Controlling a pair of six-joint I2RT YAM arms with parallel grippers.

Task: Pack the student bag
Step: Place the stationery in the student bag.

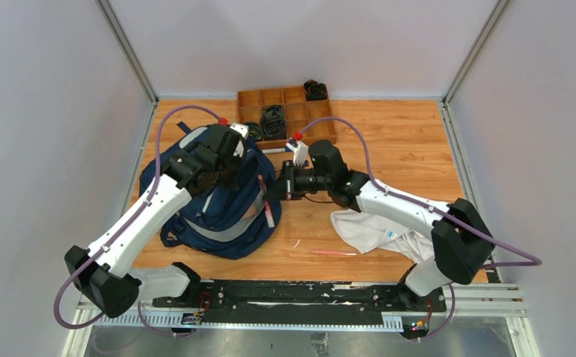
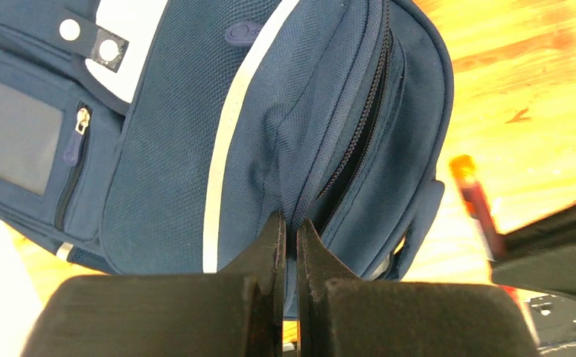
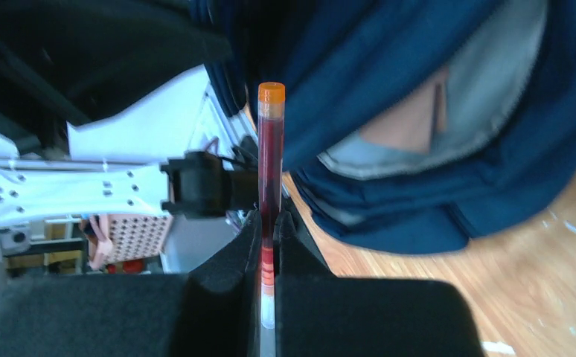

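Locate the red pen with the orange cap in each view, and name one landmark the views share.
Top external: red pen at centre, just right of the student bag.
Left wrist: red pen at the right side, orange cap uppermost, next to the bag.
Right wrist: red pen dead centre, upright, clamped in the right gripper.
Shared landmark: the navy student bag, seen in all three.

Plain white panels box in a light-wood tabletop [image 1: 411,156]: the back wall [image 1: 300,37] at 12 o'clock and side walls [image 1: 39,134] at 9 and 3 o'clock, joined by bare aluminium posts [image 1: 126,50] at 11 and 1 o'clock. A wooden compartment tray [image 1: 252,97] sits by the back edge at 12 o'clock. A black mounting plate [image 1: 300,291] on metal rails [image 1: 486,301] lines the 6 o'clock edge. The light is soft and even.
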